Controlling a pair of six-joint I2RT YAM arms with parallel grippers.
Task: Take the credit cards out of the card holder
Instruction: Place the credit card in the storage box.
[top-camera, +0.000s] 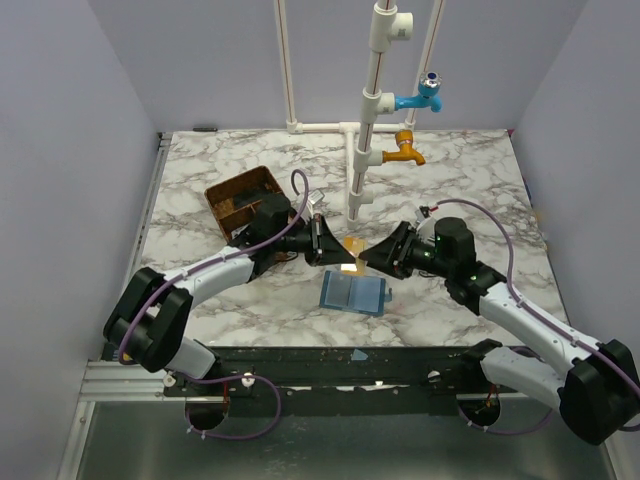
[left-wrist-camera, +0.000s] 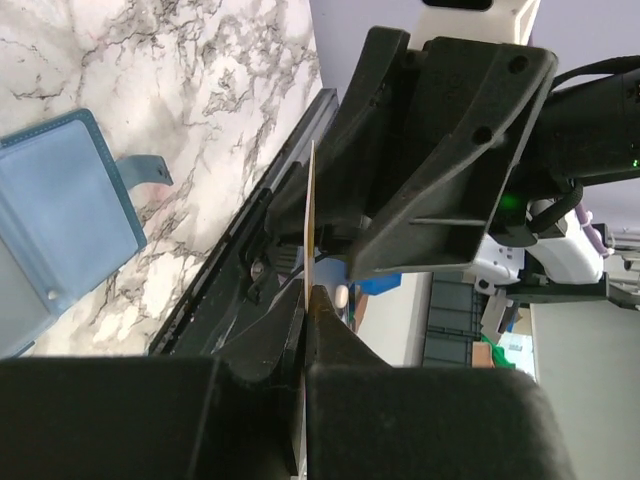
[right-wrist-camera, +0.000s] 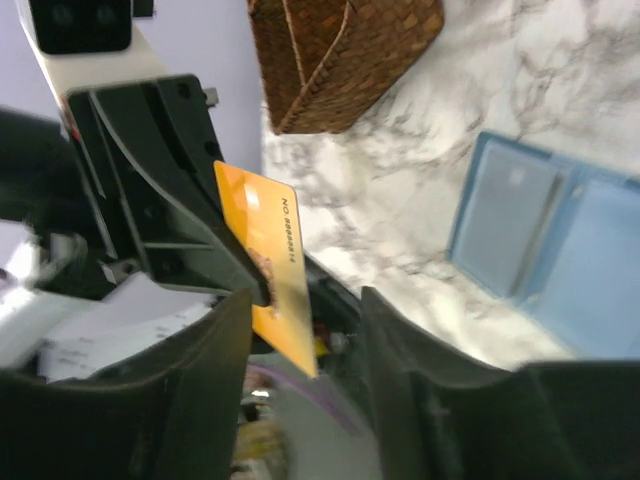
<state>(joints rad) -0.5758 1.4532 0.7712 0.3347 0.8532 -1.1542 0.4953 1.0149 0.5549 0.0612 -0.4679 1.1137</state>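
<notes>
Top external view: the desk (top-camera: 480, 180) has open marble to the right and rear, and its near edge runs just below the card holder (top-camera: 353, 293). The white pipe stand (top-camera: 358, 150) rises close behind both tools, with the brown tray (top-camera: 243, 197) at rear left. The left tool (left-wrist-camera: 308, 300) pinches the orange credit card (right-wrist-camera: 262, 262) above the desk, just behind the holder. The right tool (right-wrist-camera: 305, 330) stands wide about the card's lower corner. Risk: if the left tool releases before the right closes, the card would likely drop, possibly past the near edge.

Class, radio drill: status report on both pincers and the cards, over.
Left pincer shut on orange card. Right pincer open, facing it. Card holder lying open, nothing blocking.
</notes>
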